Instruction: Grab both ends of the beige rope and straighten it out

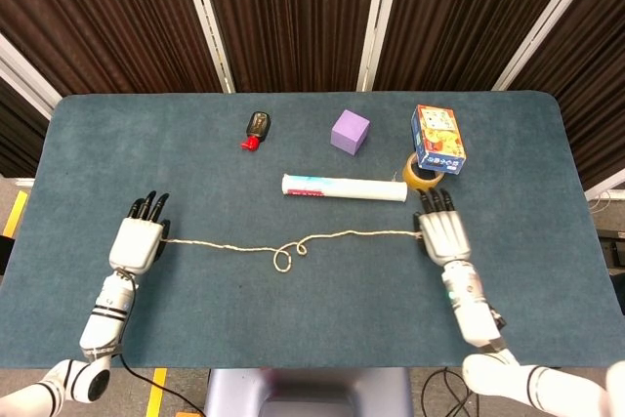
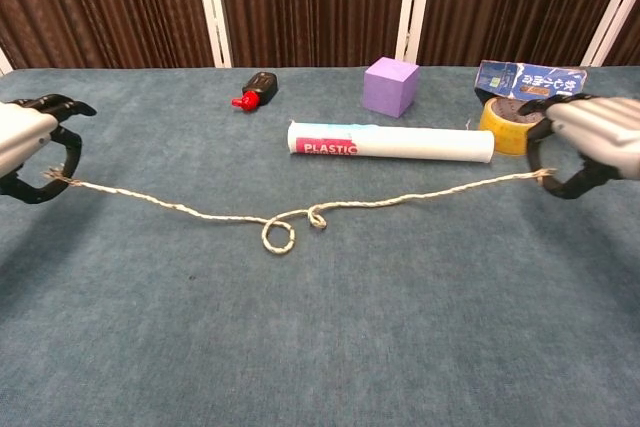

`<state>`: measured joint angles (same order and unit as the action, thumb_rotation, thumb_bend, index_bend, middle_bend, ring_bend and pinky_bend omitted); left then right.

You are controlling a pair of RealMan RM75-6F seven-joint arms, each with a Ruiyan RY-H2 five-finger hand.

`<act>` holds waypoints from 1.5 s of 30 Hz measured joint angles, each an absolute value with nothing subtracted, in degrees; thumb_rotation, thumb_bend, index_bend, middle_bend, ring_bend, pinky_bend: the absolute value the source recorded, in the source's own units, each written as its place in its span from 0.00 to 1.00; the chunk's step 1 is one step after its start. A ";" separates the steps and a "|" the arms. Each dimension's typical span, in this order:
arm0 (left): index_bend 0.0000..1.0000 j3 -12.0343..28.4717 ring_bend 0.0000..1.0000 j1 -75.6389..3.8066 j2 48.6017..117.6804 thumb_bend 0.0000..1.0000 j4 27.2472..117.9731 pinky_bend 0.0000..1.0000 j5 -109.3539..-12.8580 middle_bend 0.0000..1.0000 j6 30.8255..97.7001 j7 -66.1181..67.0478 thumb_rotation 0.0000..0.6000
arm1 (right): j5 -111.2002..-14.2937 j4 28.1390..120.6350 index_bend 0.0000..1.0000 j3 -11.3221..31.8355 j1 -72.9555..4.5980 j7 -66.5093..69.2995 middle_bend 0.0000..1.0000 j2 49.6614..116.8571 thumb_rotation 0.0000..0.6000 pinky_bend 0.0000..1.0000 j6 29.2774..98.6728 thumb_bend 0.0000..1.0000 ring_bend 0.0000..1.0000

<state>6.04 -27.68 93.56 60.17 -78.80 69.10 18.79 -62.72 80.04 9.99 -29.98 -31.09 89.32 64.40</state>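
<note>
The beige rope (image 1: 293,241) (image 2: 200,210) stretches across the blue table, sagging in the middle with a small loop (image 2: 278,236) and a kink beside it. My left hand (image 1: 137,241) (image 2: 28,147) pinches the rope's left end near the table's left side. My right hand (image 1: 444,236) (image 2: 590,142) pinches the right end, just in front of the tape roll. Both ends are lifted slightly off the cloth in the chest view.
A white plastic tube (image 1: 344,187) (image 2: 390,141) lies just behind the rope. Behind it are a purple cube (image 1: 350,132), a black bottle with red cap (image 1: 256,129), a yellow tape roll (image 1: 418,173) and a blue box (image 1: 438,138) resting on it.
</note>
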 measured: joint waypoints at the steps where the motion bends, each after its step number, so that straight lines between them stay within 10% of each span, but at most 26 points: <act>1: 0.61 5.96 0.00 -27.44 93.28 0.48 60.25 0.17 -78.78 0.07 69.30 18.60 1.00 | -62.98 80.45 0.81 9.76 -29.48 -30.64 0.18 88.49 1.00 0.00 64.80 0.66 0.00; 45: 0.60 2.73 0.00 -23.00 93.00 0.48 51.39 0.17 -80.53 0.07 68.39 12.51 1.00 | -64.45 67.89 0.81 5.06 -19.25 -13.69 0.18 82.26 1.00 0.00 61.22 0.66 0.00</act>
